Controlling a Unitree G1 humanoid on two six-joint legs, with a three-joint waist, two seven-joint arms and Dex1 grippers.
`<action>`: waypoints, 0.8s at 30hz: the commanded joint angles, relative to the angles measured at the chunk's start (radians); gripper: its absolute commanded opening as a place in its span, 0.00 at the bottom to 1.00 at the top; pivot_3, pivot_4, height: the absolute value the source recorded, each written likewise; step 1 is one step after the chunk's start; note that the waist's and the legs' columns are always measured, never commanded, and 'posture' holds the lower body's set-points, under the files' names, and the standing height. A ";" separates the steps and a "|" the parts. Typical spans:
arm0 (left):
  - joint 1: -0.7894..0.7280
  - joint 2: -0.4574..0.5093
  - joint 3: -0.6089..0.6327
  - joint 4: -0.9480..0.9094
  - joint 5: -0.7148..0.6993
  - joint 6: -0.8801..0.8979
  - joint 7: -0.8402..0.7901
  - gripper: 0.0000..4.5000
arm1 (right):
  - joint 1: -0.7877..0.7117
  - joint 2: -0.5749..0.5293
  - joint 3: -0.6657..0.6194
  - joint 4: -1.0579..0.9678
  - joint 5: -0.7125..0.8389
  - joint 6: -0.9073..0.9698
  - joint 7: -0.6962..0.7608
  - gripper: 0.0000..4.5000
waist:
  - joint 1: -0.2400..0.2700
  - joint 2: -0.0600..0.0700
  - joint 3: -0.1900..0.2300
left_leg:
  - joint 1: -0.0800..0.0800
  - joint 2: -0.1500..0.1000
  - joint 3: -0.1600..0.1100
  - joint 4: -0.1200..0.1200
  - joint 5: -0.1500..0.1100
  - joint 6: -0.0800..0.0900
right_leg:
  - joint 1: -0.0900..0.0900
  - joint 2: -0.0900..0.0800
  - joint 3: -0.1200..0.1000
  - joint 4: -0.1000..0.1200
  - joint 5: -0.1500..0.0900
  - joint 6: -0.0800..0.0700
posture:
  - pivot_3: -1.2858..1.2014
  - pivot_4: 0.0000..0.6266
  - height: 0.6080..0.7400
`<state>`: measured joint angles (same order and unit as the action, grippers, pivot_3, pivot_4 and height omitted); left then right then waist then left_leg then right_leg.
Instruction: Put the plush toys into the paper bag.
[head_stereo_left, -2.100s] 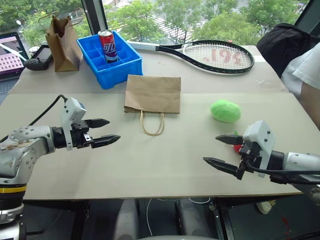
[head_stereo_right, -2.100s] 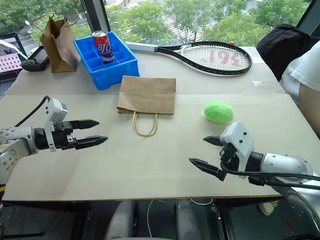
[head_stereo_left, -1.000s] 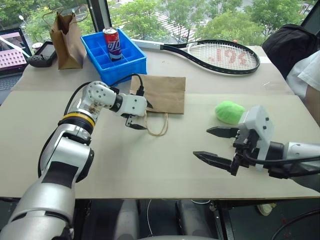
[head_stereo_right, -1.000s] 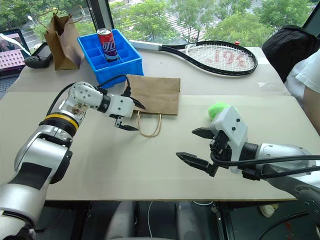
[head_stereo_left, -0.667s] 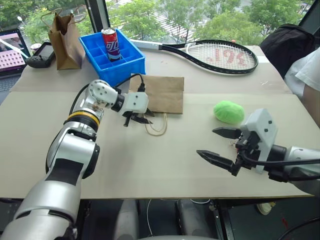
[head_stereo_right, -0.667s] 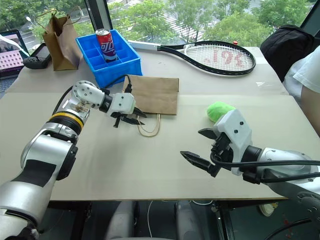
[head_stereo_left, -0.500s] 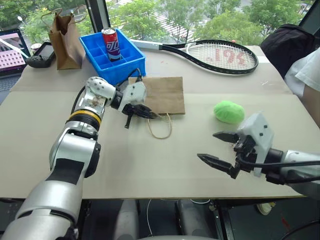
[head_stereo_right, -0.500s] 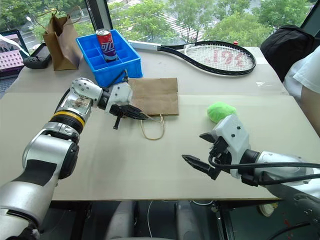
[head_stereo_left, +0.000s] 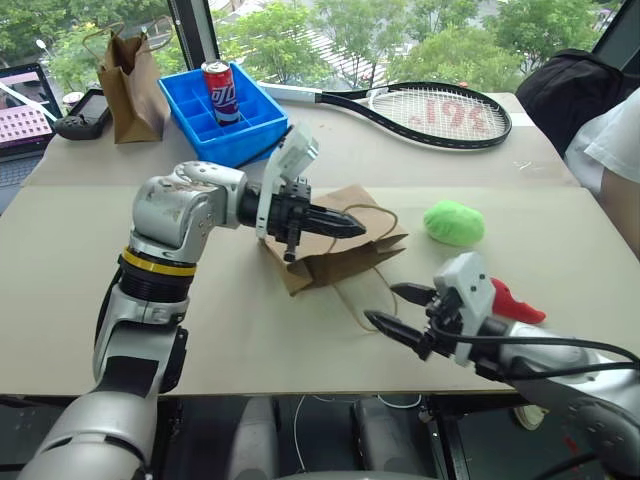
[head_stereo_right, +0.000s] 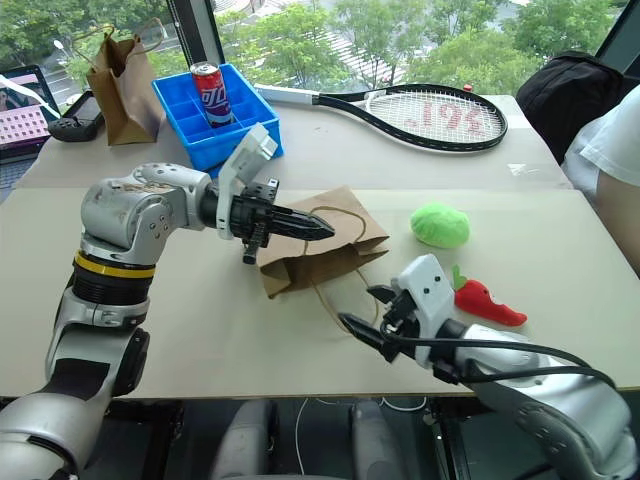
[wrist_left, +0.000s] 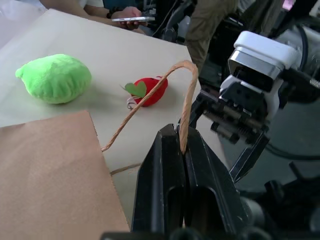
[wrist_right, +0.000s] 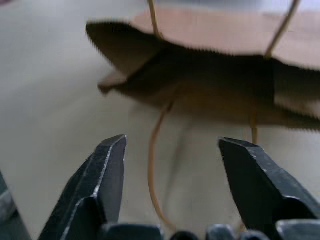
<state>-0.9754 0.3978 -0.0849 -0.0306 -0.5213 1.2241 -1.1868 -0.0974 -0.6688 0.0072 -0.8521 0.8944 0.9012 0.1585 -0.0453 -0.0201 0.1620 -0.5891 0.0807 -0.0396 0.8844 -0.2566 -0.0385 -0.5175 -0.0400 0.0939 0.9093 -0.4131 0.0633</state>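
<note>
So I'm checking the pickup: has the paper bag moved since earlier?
Yes. The paper bag is lifted by its handle in the left gripper, away from the blue tray.

The paper bag (head_stereo_left: 335, 245) is plain brown with tan cord handles. One plush toy (head_stereo_left: 453, 222) is lime green, the other (head_stereo_left: 512, 301) red with a green leaf. The tray (head_stereo_left: 225, 120) is blue.

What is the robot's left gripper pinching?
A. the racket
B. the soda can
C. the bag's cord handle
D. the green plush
C: the left gripper is shut on one tan cord handle of the paper bag, whose mouth is lifted open; the green plush lies untouched on the table.
</note>
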 joint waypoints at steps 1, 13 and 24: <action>-0.004 -0.026 0.072 -0.065 -0.070 0.130 0.118 0.00 | -0.048 0.079 0.074 0.037 -0.105 -0.045 -0.043 0.38 | 0.000 0.000 0.000 | 0.000 0.000 0.000 0.000 0.000 0.000 | 0.000 0.000 0.000 0.000 0.000 -0.001 | 0.52 0.24 0.36; -0.038 -0.244 0.357 -0.071 -0.236 0.390 0.456 0.00 | -0.144 0.316 0.212 0.414 -0.464 -0.256 -0.052 0.01 | 0.000 0.000 0.000 | 0.000 0.000 0.000 0.000 0.000 0.000 | -0.001 0.000 0.000 0.001 0.003 -0.005 | 0.52 0.24 0.36; -0.254 -0.149 0.508 0.137 -0.265 0.301 0.600 0.00 | -0.120 0.286 0.283 0.548 -0.619 -0.276 0.091 0.01 | 0.000 0.000 0.000 | 0.000 -0.001 0.000 0.000 0.000 0.000 | 0.000 0.000 0.000 0.001 0.003 -0.005 | 0.52 0.24 0.36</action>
<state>-1.1694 0.2199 0.4073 0.0849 -0.7796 1.5748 -0.5786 -0.2358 -0.3677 0.2652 -0.3325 0.2992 0.5964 0.2221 -0.0458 -0.0200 0.1621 -0.5887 0.0800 -0.0398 0.8845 -0.2567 -0.0388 -0.5177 -0.0397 0.0943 0.9106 -0.4099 0.0583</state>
